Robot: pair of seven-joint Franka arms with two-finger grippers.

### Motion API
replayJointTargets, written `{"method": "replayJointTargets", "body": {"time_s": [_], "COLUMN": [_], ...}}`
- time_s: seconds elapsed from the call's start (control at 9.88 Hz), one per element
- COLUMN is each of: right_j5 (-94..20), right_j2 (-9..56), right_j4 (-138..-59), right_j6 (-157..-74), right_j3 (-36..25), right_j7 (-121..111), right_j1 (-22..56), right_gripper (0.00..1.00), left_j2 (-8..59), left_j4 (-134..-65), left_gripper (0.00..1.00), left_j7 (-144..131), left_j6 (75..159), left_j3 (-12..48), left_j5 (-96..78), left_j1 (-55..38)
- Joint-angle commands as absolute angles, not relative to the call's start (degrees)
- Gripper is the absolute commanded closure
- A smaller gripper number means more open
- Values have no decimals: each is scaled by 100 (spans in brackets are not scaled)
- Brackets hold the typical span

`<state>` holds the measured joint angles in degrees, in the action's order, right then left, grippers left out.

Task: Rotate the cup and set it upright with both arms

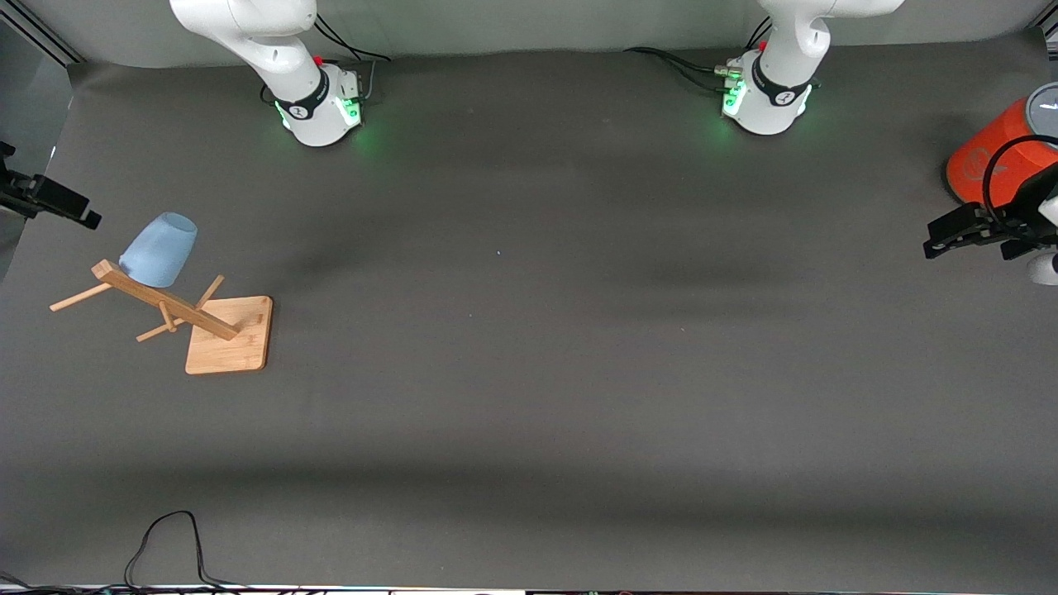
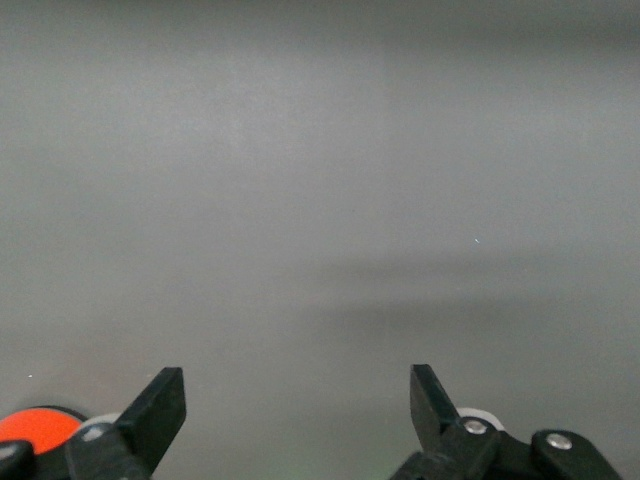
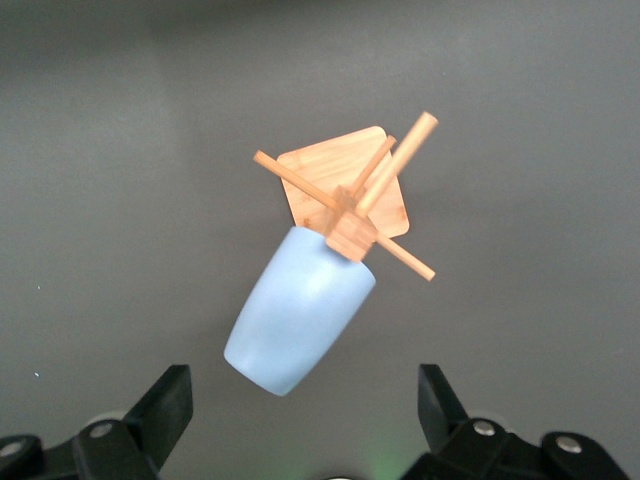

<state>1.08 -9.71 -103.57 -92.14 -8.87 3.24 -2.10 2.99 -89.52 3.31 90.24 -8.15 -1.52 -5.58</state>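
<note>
Trailing along the bottom edge of the front view, a black cable (image 1: 165, 545) loops over the dark table (image 1: 529, 397), and most of the mat above it lies bare. In the left part of that frame a wooden rack (image 1: 227, 335) stands on its square base, its post leaning up toward the frame's left edge, and the cup (image 1: 159, 249), pale blue, hangs mouth-down on one of the pegs near the post's top. At the left edge the right gripper (image 1: 54, 201) shows only as a dark tip above the rack, while at the right edge the left gripper (image 1: 963, 231) hovers with fingers spread, an orange cylinder (image 1: 996, 161) just above it in the frame. From the left wrist view I see only bare mat between two parted fingers (image 2: 160, 410) and a sliver of orange in the lower left corner; that arm is moving. From the right wrist view the cup (image 3: 300, 310) sits in the centre, its closed base pointing toward the lower edge, with the rack's (image 3: 350, 195) pegs crossing above it; the right fingers (image 3: 165, 410) are released and hold nothing. I'd judge this the approach, nothing yet grasped, though the height over the cup is hard to gauge. Next, the right gripper should descend, straddle the cup's body, close, and lift it off the peg.
</note>
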Motion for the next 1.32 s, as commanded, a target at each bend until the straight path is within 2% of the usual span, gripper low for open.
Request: {"method": "replayJointTargets", "body": {"time_s": [0.0,0.3,0.51,1.21], "right_j5": [-18,-18,-26,-246], "right_j2": [-1081,-1037,-1020,-1169], "right_j4": [-10547,-10538,-10643,-12381], "right_j6": [-9290,-9290,-9307,-11098], "right_j3": [-914,-888,-888,-914], "right_j7": [1057,3132,3287,3287], "right_j1": [-185,-167,-167,-167], "right_gripper": [0,0,0,0], "left_j2": [342,571,589,615], "left_j4": [-8991,-9009,-9009,-9044], "left_gripper": [0,0,0,0], "left_j7": [360,369,256,264], "left_j6": [9034,9377,9387,9466], "left_j3": [-800,-800,-782,-773], "left_j5": [-176,-158,-211,-44], "left_j1": [-125,158,80,70]}}
